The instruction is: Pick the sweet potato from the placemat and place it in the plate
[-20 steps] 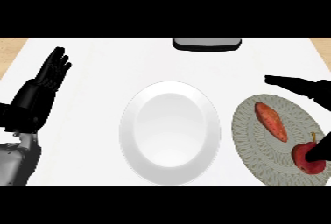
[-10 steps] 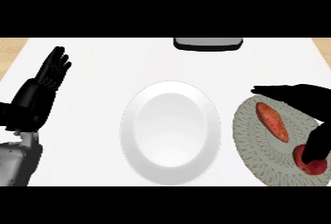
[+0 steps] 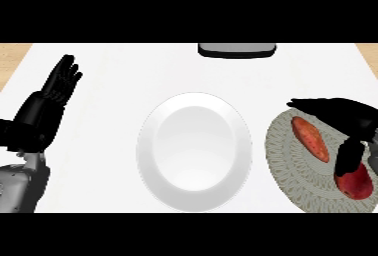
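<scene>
Head view: right hand [image 3: 347, 117] hovers spread beside the sweet potato [image 3: 310, 138] on the placemat [image 3: 291, 175], fingers behind it and thumb over the apple, apple [image 3: 356, 182] beside, plate [image 3: 194, 148] waiting centre, left hand [image 3: 52, 100] resting open at left.

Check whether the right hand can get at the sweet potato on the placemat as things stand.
Probably yes: the right hand is open beside the sweet potato, nothing between them; the red apple lies apart.
</scene>
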`<state>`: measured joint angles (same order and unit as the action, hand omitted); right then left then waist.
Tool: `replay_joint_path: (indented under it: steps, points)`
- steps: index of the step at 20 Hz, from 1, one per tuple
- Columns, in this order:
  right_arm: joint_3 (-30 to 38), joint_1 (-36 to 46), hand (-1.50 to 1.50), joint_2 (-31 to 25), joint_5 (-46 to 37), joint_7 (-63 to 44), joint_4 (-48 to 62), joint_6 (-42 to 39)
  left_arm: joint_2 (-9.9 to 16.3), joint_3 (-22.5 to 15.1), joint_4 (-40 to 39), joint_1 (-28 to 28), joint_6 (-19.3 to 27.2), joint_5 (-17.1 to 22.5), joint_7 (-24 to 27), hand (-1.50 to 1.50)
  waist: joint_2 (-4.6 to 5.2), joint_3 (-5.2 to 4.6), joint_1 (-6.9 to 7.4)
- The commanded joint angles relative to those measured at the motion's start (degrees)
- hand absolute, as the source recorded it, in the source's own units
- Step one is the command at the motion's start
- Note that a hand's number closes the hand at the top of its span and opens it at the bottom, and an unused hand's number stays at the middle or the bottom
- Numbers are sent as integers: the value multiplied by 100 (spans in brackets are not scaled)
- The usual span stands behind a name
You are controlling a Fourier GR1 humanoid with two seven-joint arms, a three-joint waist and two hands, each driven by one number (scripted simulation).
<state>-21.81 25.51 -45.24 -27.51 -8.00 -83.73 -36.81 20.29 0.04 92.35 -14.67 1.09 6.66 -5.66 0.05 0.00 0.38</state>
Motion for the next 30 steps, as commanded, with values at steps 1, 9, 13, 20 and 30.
replay_joint_path:
  steps: [1, 9, 13, 20, 30]
  points:
    - [170, -112, -150, 84, -478, 242, 380, 11, 33, 243, -97, 218, -318, 132, 250, 0, -1, 0, -13]
    - [240, -12, -150, 808, -1284, 591, 1044, 5, -102, 422, -132, 11, -344, -80, 67, 0, -1, 0, -17]
    - [144, -16, -150, 904, -1772, 1345, 2002, 521, -105, 413, 47, -106, -427, -61, -191, 0, 4, 2, 2]
    - [180, 192, -150, 978, -2542, 1558, 2802, 928, -313, 399, -98, -370, -305, -246, -329, 0, 12, 4, 15]
    - [1089, -546, 150, 1127, -2378, 1388, 1894, 2416, -338, 532, -366, -243, -426, -244, -104, 0, -18, -2, -177]
